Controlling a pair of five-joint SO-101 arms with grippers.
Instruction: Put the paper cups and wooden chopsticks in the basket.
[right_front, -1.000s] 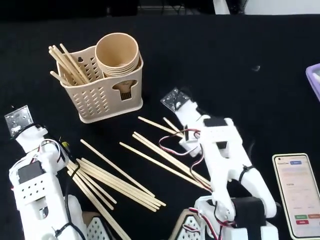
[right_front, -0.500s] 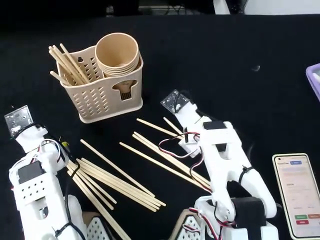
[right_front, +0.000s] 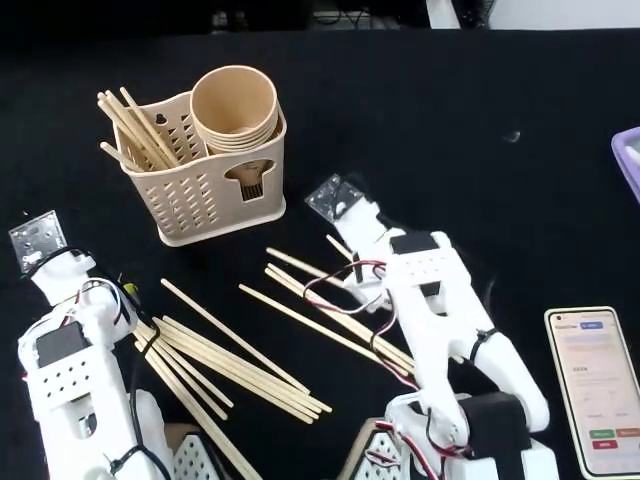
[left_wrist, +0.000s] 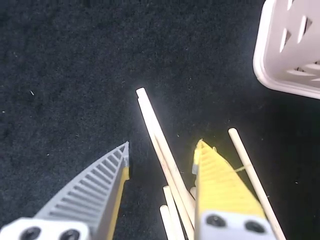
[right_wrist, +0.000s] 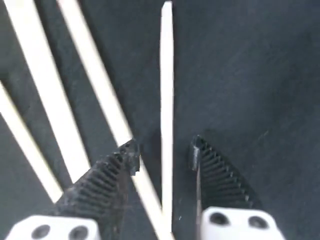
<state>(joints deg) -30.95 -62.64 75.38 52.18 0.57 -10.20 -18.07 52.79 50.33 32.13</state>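
We see one wooden chopstick (right_wrist: 166, 75) lying flat on the black table (right_wrist: 250, 60), running straight down the gap of the right gripper (right_wrist: 162, 150). Its black toothed fingers (right_wrist: 100, 185) stand apart on either side and clasp nothing. A second chopstick (right_wrist: 95, 85) slants past just beside one fingertip.

The left gripper (left_wrist: 160, 150) is spread wide too. A bundle of chopsticks (left_wrist: 155, 125) lies loose between its grey and yellow fingers (left_wrist: 215, 175), near a corner of the basket (left_wrist: 287, 50).

From above, more loose sticks (right_front: 230, 365) lie scattered between the two arms. The basket (right_front: 205, 190) holds stacked paper cups (right_front: 235, 105) in one compartment and chopsticks in the other. A phone (right_front: 592, 385) lies beside the right arm (right_front: 430, 300).
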